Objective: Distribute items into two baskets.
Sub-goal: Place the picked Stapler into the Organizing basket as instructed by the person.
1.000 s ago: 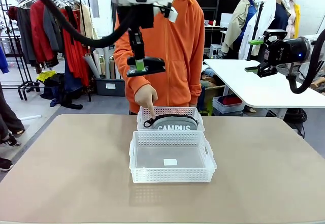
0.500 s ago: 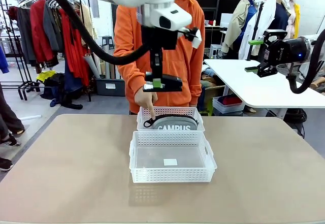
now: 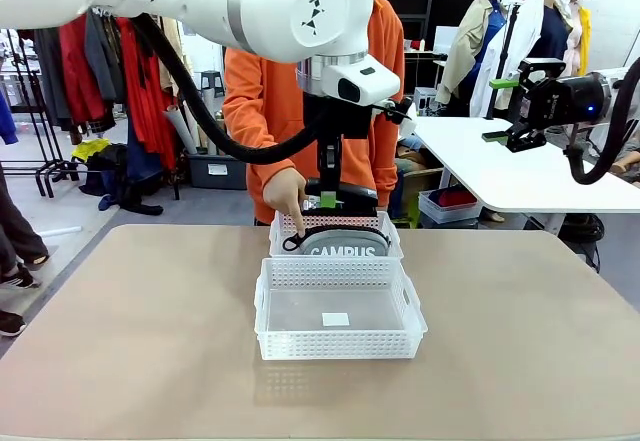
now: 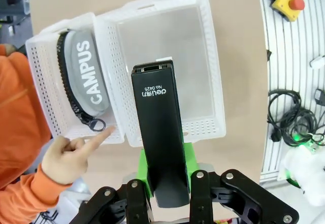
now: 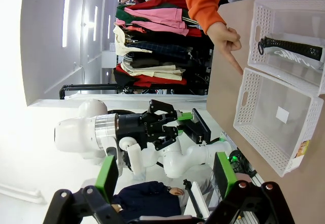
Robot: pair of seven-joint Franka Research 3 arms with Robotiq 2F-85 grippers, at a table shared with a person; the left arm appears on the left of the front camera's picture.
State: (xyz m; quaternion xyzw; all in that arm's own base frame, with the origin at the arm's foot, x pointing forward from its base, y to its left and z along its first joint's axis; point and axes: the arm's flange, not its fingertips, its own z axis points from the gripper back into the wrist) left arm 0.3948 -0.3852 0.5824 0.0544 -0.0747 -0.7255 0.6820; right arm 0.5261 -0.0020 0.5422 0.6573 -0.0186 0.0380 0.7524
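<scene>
Its rear showing between your left gripper's fingers, the clamped stapler (image 4: 158,127) points lengthwise at the baskets (image 4: 203,127); right jaws gape.

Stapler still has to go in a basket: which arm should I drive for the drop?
Left. The left gripper is shut on the stapler above the baskets, while the right gripper hangs open, off to the side.

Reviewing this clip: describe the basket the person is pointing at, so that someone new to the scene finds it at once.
On the tan table two white lattice baskets sit touching, mid-table. The one meant is the far basket, nearest the person in orange, whose hand points a finger down at its left end. Unlike the near basket, which has only a small white label on its floor, it holds the grey CAMPUS pouch.
</scene>
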